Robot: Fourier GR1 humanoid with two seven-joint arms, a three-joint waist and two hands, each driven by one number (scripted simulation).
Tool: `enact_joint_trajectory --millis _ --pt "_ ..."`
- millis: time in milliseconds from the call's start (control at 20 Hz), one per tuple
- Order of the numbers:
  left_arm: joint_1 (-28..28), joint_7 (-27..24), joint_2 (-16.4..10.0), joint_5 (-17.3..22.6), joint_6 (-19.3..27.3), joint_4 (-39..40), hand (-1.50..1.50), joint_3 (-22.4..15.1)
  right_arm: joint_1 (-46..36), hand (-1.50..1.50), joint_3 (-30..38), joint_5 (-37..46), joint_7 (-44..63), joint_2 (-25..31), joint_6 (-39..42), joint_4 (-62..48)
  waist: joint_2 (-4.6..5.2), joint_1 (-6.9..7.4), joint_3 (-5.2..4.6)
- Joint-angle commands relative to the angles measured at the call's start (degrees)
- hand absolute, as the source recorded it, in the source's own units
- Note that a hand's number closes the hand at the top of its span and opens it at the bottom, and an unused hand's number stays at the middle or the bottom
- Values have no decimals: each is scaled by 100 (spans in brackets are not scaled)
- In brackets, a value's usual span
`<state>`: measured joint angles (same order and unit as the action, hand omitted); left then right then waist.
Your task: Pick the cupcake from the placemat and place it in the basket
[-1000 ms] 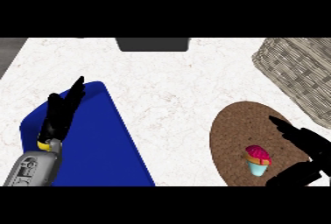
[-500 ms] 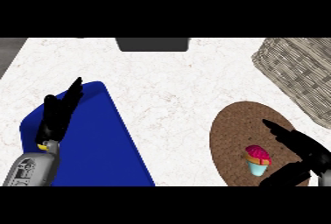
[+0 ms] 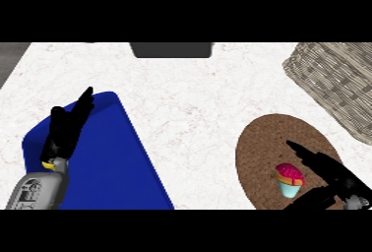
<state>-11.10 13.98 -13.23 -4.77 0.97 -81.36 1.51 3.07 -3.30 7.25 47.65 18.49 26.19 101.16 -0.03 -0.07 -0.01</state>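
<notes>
A small cupcake [image 3: 289,179] with pink frosting and a light blue wrapper stands on the round brown placemat [image 3: 269,138] at the lower right. My right hand [image 3: 330,172] is open right beside it, fingers stretched along its right side and the thumb low below it, not closed on it. The woven grey basket [image 3: 334,83] sits at the upper right edge, partly cut off. At the left my left hand [image 3: 65,130] rests open over a blue mat, fingers pointing up.
A blue mat [image 3: 116,157] covers the lower left of the white marble counter [image 3: 189,93]. A dark grey object [image 3: 171,49] sits at the top centre edge. Bare counter lies between the two mats.
My right hand has slid left and nearer to the cupcake, now framing it. The left hand and the cupcake have stayed in place.
</notes>
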Motion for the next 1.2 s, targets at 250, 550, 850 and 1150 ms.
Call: enact_joint_trajectory --millis 250,550,850,1150 --pt "-53 15 281 -261 145 13 0 -7 -42 150 -183 873 -1055 -49 123 -635 4 5 3" --pt "-389 -29 56 -113 -145 359 0 211 -391 150 -569 1563 -1757 357 290 -514 12 20 4" --pt "-265 -124 59 -137 -217 245 0 105 -1356 150 -1995 3347 -3182 1587 420 75 13 347 13" --pt "-333 -209 106 -121 -267 438 0 115 -2013 150 -2469 4541 -4448 1478 -958 -1001 42 147 8"
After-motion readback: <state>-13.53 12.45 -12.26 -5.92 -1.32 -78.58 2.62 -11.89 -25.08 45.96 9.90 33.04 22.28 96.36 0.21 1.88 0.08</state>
